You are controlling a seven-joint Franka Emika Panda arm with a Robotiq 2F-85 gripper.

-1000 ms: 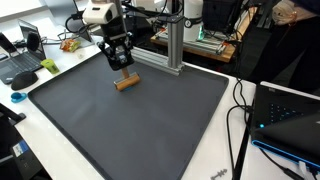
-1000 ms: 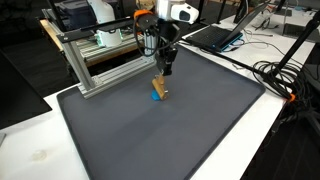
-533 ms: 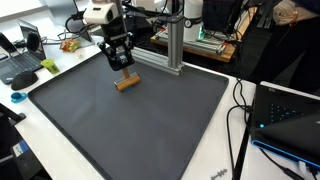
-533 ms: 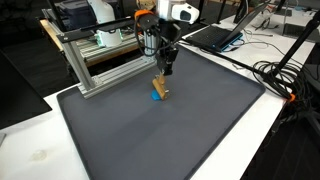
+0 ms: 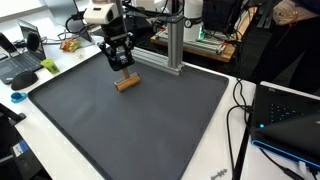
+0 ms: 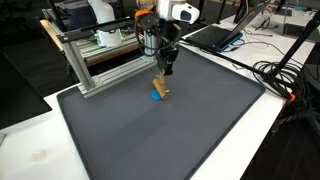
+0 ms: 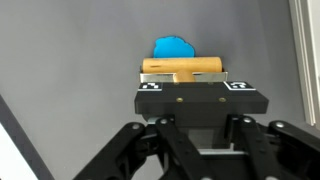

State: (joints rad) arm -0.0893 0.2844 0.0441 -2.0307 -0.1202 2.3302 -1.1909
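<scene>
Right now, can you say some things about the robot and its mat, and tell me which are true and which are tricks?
1. The mat is dark grey. True.
2. The gripper is wide open. False: it is shut, and in the wrist view the stem of the wooden piece runs in between its jaws.
3. The thing right next to the wooden piece is red. False: it is a blue thing.
4. A laptop sits off the mat. True.
5. The gripper is over the middle of the mat. False: it is near the mat's far edge.

The block (image 7: 182, 68) is tan, the piece (image 7: 173, 47) blue, the mat (image 5: 130, 130) dark grey.
</scene>
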